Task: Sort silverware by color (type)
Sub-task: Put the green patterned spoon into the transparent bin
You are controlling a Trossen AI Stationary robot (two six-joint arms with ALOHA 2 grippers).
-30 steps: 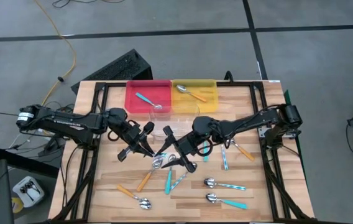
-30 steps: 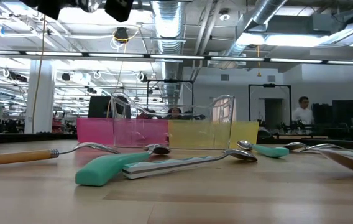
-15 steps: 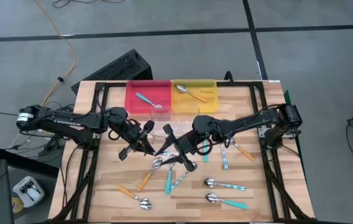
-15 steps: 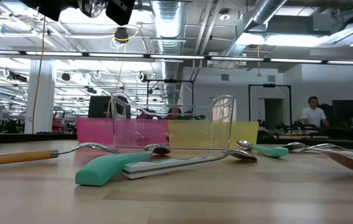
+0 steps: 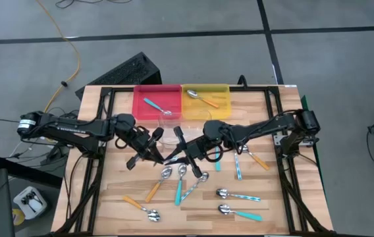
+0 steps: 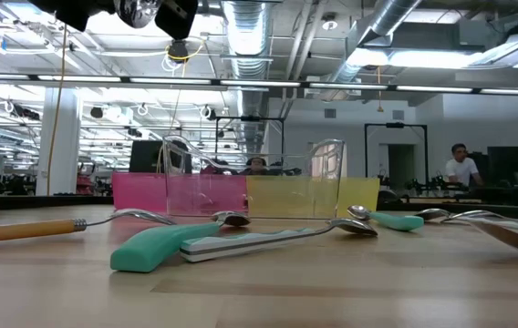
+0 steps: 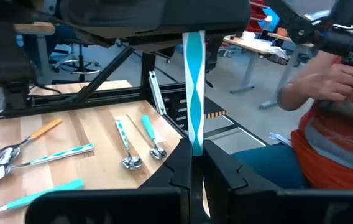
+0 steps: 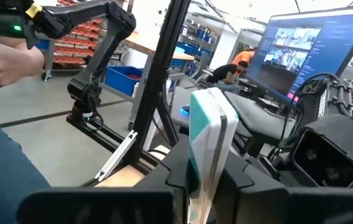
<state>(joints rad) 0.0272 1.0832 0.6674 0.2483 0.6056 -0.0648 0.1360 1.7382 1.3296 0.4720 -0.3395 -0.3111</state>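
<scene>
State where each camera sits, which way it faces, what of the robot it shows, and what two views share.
High view: overhead, looking straight down on the table; both arms, left gripper, right gripper.
Low view: at tabletop height, looking level across into the room; only arm parts at the top.
Left wrist view: on the left arm; its fingers closed on a spoon.
Right wrist view: on the right arm; its fingers hug a teal handle.
Shared: high and low views both show the red tray and yellow tray.
</scene>
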